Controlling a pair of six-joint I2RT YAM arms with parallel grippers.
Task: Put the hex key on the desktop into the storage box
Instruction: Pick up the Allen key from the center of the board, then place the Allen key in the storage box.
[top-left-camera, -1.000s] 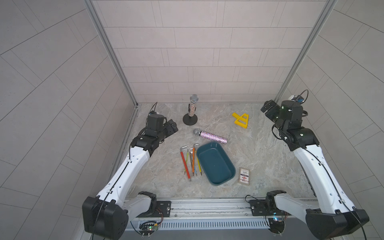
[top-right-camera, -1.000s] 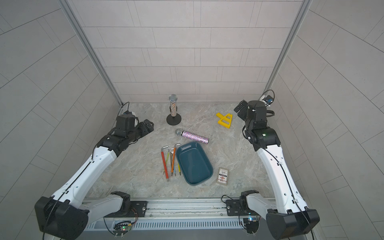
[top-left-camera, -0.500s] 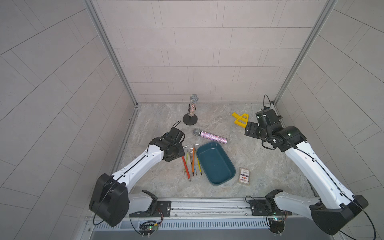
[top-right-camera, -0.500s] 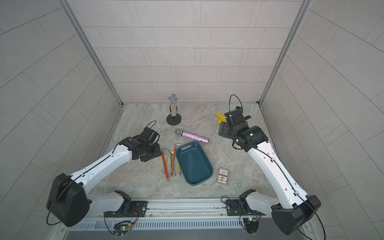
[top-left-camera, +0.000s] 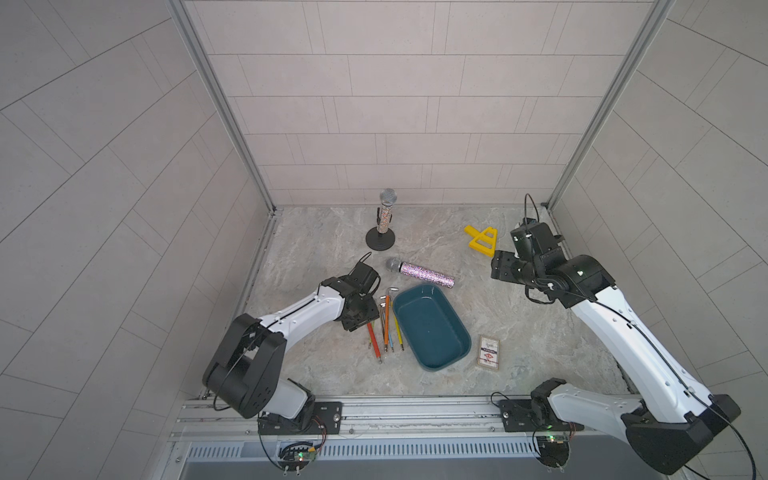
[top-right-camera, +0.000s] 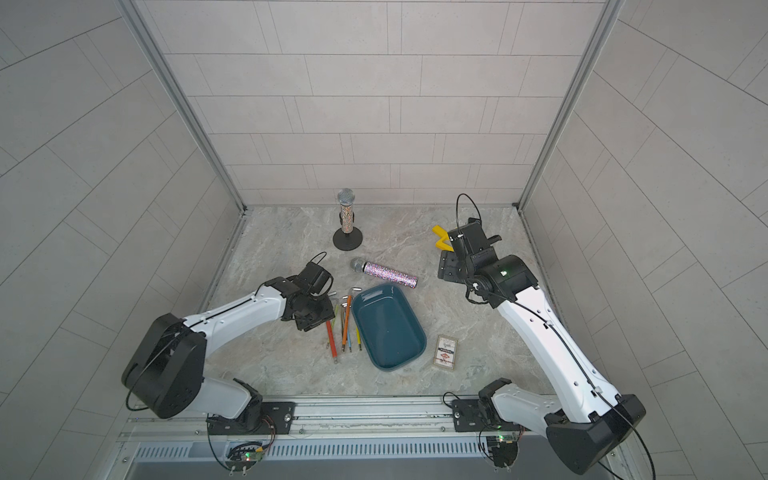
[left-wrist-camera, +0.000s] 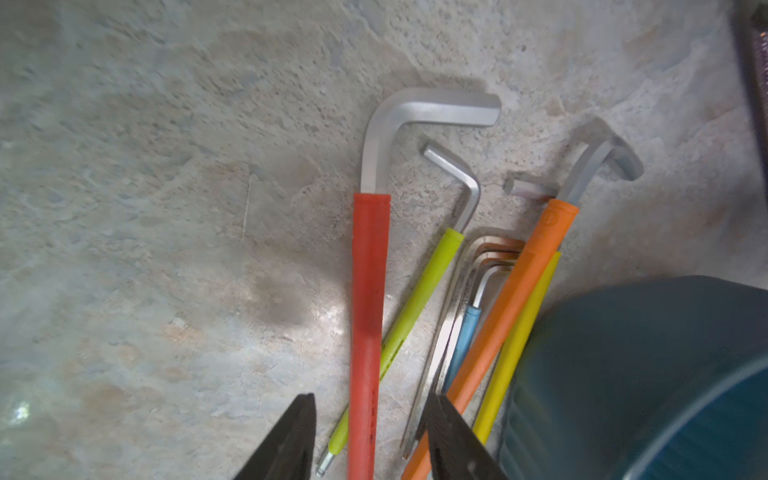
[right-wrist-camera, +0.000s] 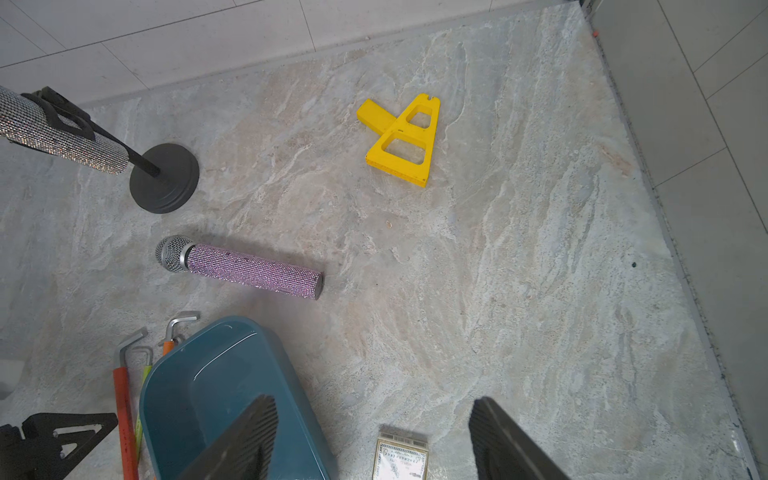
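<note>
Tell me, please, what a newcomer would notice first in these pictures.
The fan of colour-sleeved hex keys on the marbled desktop, close beside the empty teal storage box, catches the eye first; the open left gripper straddles the red key. Next come two glittering microphones: the pink microphone lying just beyond the box, the silver microphone upright on a stand at the back.

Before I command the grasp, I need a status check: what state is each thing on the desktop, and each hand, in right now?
Storage box: upright, empty.
Hex keys: all lying on the desktop, outside the box.
Left hand: open, astride the red-sleeved key.
Right hand: open, empty.
Pink microphone: lying on its side.
Silver microphone: upright in its stand.
Card box: lying flat.
Yellow bracket: lying flat.
</note>
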